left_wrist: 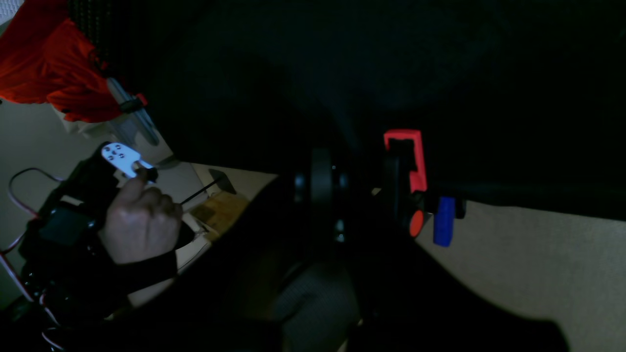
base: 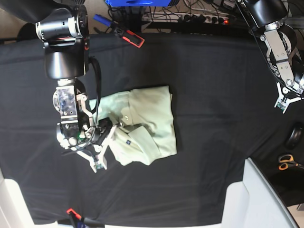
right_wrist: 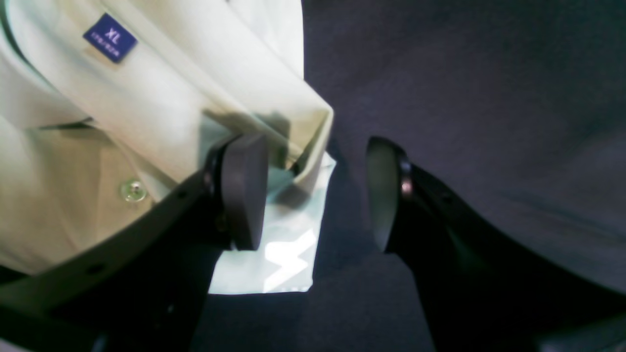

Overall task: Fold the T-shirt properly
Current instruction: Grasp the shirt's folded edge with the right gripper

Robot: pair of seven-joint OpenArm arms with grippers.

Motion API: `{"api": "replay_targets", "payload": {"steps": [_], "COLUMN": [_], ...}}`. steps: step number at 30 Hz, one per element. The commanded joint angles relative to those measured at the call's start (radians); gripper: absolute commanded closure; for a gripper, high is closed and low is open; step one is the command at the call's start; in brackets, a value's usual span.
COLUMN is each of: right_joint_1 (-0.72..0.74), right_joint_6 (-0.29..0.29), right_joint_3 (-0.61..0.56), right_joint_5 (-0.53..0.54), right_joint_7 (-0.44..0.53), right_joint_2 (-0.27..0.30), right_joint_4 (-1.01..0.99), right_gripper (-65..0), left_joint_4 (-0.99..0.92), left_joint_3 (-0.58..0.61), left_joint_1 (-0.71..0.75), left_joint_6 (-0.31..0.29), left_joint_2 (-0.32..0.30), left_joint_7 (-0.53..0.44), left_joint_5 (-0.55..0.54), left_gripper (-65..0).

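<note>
Your right gripper [right_wrist: 313,195] stands spread beside the pale mint-green cotton T-shirt [base: 142,126], half-folded mid-table; nothing pinched. Seat both pads round that folded edge before closing. Left gripper [base: 285,102], pressed together, waits aside.

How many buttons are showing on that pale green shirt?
1. A single clear button sits on the shirt front below the blue size tag, beside the right gripper. Others may be hidden in the folds.
</note>
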Motion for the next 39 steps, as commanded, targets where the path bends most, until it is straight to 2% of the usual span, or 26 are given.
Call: {"api": "replay_targets", "payload": {"steps": [1, 7, 9, 12, 13, 27, 28, 30, 31, 35, 38, 39], "right_joint_1": [0.025, 0.025, 0.025, 0.025, 0.025, 0.074, 0.085, 0.103, 0.105, 0.119, 0.146, 0.157], "right_joint_6": [-0.001, -0.001, -0.001, -0.001, -0.001, -0.002, -0.021, -0.114, -0.140, -0.171, -0.284, -0.323], "right_joint_3": [0.001, 0.001, 0.001, 0.001, 0.001, -0.003, -0.005, -0.008, -0.008, -0.008, -0.010, -0.010], "right_joint_5": [0.004, 0.005, 0.005, 0.005, 0.005, 0.002, 0.002, 0.002, 0.002, 0.002, 0.002, 0.002], "right_joint_7": [0.011, 0.034, 0.034, 0.034, 0.033, 0.022, 0.010, -0.027, -0.033, -0.061, -0.197, -0.249], "right_joint_2": [-0.004, -0.004, -0.004, -0.004, -0.004, -0.005, -0.005, -0.005, -0.005, -0.005, -0.005, -0.005], "right_joint_4": [0.000, -0.020, -0.020, -0.020, -0.020, -0.014, -0.014, -0.012, -0.012, -0.018, -0.014, -0.012], "right_gripper": [-29.9, -28.4, -20.9, -1.3, 0.0, 0.0, 0.0, 0.0, 0.0, 0.0, 0.0, -2.2], "left_joint_4": [0.015, 0.015, 0.015, 0.015, 0.015, 0.013, 0.013, 0.013, 0.013, 0.013, 0.004, -0.007], "left_joint_3": [-0.003, -0.002, -0.003, -0.003, -0.003, -0.002, -0.002, -0.002, -0.002, -0.002, -0.002, -0.002], "left_joint_1": [-0.009, -0.009, -0.009, -0.009, -0.009, -0.009, -0.009, -0.009, -0.009, -0.009, -0.009, -0.012], "left_joint_6": [0.010, 0.010, 0.010, 0.010, 0.010, 0.010, 0.010, 0.010, 0.010, 0.010, 0.010, 0.010], "left_joint_2": [-0.016, -0.014, -0.014, -0.014, -0.014, -0.014, -0.014, -0.014, -0.014, -0.014, -0.014, -0.014], "left_joint_7": [0.003, 0.003, 0.003, 0.003, 0.003, 0.003, 0.003, 0.003, 0.003, 0.003, 0.003, 0.003], "left_joint_5": [0.014, 0.014, 0.014, 0.014, 0.014, 0.014, 0.014, 0.014, 0.014, 0.014, 0.014, 0.014], "left_gripper": [0.0, 0.0, 0.0, 0.0, 0.0, 0.0, 0.0, 0.0, 0.0, 0.0, 0.0, 0.0]}}
